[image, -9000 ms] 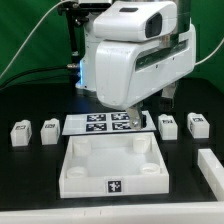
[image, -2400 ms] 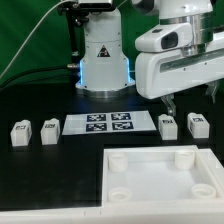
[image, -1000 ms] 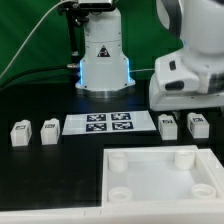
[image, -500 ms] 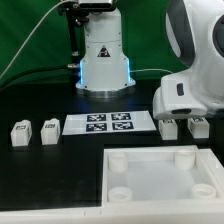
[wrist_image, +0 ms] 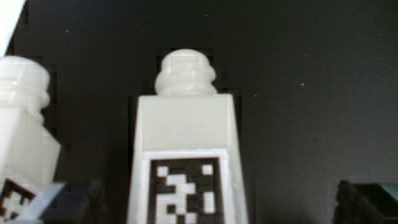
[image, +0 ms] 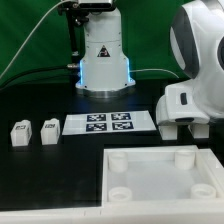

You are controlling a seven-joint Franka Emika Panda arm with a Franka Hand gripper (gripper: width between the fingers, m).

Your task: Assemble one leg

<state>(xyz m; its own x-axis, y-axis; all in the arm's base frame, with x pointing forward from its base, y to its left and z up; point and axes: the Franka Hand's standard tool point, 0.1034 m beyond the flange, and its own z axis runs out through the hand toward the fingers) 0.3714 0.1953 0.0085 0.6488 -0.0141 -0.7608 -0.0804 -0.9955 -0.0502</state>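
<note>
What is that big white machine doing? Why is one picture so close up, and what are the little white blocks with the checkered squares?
The big white machine is a robot arm that puts furniture together. One picture comes from a camera standing off to the side. The close-up comes from a camera on the arm's wrist, looking past its gripper. On the black table lie four legs, a flat marker board that helps the cameras, and a big white panel with round sockets. Up close, one leg stands between the open fingers, with another leg beside it. Nothing is held right now.
</note>
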